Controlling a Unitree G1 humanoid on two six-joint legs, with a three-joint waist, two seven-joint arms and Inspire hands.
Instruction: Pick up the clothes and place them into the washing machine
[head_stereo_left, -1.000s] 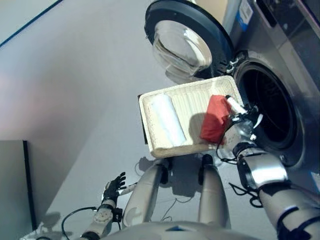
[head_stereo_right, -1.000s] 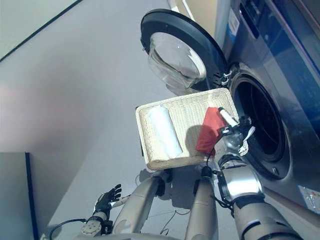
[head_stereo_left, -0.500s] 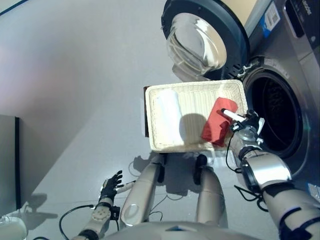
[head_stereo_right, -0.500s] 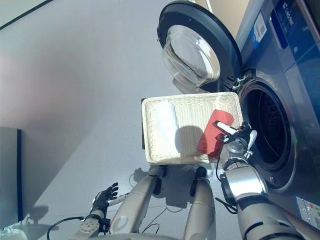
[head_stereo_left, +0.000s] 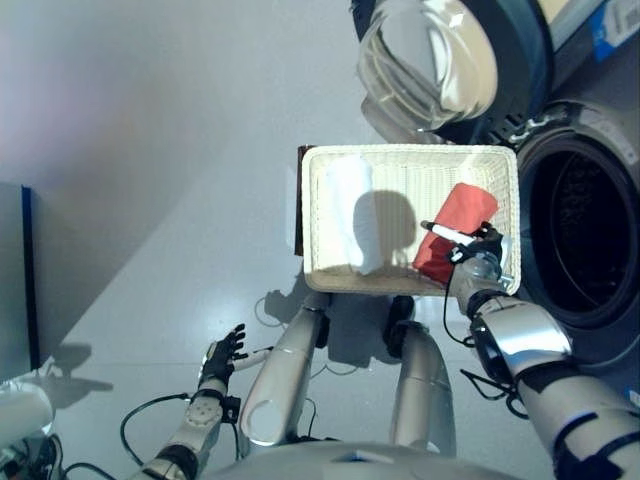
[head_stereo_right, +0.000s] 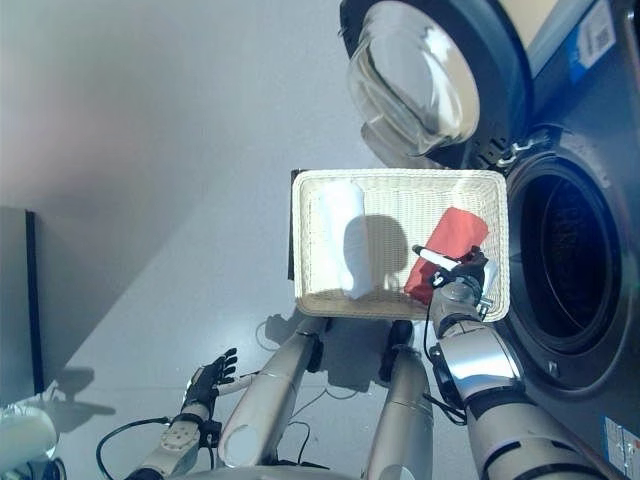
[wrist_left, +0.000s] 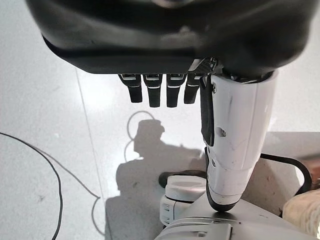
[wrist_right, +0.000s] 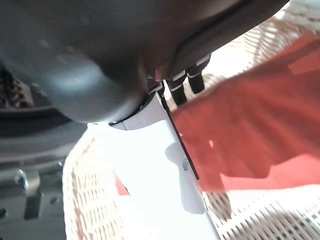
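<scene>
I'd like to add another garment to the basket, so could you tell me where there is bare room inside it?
The wicker basket is bare in its middle, between the white cloth on the robot's left and the red cloth on its right. The right end is crowded: the right hand sits at the red cloth there, beside the washing machine drum.

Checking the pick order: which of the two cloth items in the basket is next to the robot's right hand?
The red cloth, at the washing-machine end of the wicker basket; the right hand is at it. The white rolled cloth lies at the opposite end.
</scene>
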